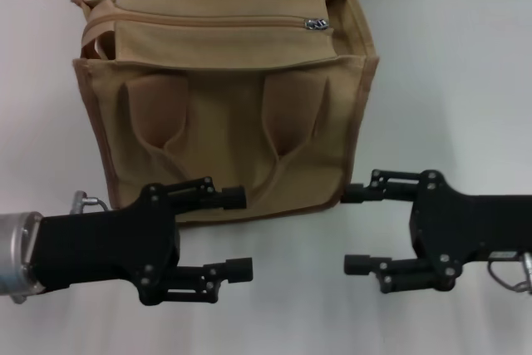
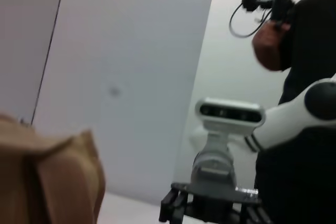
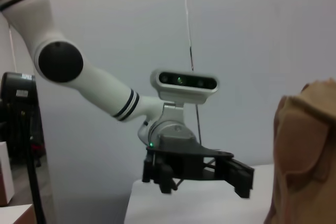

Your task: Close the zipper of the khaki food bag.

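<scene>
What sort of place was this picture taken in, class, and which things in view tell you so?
Probably a robotics lab or test room: a plain white table holding only the khaki food bag, bare pale walls, and a person in black standing beside the robot.

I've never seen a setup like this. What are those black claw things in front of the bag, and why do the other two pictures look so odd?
The black claws are a robot's two grippers, its hands. The head view looks down from the robot's head: the left gripper and the right gripper hover over a white table, both open and holding nothing. Between and behind them stands a khaki food bag. Along its top runs the zipper, with its silver pull near the bag's right end.

The other two pictures come from cameras on the wrists, facing sideways across the table. The left wrist view shows a corner of the bag and the right arm's gripper. The right wrist view shows the left arm's gripper and the bag's edge.
</scene>
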`<state>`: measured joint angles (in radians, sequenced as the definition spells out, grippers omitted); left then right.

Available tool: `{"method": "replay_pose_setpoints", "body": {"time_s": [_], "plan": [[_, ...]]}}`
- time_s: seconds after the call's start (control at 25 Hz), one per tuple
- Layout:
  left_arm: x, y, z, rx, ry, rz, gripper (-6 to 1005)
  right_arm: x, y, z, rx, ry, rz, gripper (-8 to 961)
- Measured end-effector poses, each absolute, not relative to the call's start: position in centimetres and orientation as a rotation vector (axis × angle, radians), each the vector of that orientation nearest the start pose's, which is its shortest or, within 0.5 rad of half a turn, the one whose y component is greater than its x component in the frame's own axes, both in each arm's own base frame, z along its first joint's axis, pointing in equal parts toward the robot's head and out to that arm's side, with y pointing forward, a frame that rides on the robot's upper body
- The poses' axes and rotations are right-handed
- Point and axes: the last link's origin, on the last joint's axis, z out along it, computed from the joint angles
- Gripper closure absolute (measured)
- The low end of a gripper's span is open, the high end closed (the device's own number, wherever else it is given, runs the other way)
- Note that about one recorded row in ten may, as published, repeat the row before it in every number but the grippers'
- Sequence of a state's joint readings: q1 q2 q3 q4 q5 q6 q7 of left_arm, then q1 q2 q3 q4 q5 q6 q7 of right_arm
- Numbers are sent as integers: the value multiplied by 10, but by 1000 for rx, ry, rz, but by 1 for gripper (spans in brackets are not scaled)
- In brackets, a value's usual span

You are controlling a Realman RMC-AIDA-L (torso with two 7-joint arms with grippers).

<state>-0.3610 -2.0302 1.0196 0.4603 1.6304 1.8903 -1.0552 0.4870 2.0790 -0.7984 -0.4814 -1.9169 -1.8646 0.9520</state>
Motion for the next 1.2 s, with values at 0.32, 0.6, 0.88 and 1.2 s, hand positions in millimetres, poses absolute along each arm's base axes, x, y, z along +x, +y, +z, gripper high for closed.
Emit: {"method": "replay_pose_setpoints", "body": {"time_s": [0.32, 0.6, 0.88, 1.2], "plan": [[-270, 230, -19, -2923, -398, -1146, 194, 249, 262, -33, -2951, 126, 1039, 201], [-270, 231, -20, -2930, -397, -1134, 194, 248, 262, -34, -2953, 129, 1042, 201], [-271, 231, -19, -2928, -397, -1131, 194, 247, 261, -33, -2956, 125, 1051, 201], [-272, 231, -17, -2917, -403, -1131, 194, 247, 261, -33, -2956, 121, 1052, 201]]}}
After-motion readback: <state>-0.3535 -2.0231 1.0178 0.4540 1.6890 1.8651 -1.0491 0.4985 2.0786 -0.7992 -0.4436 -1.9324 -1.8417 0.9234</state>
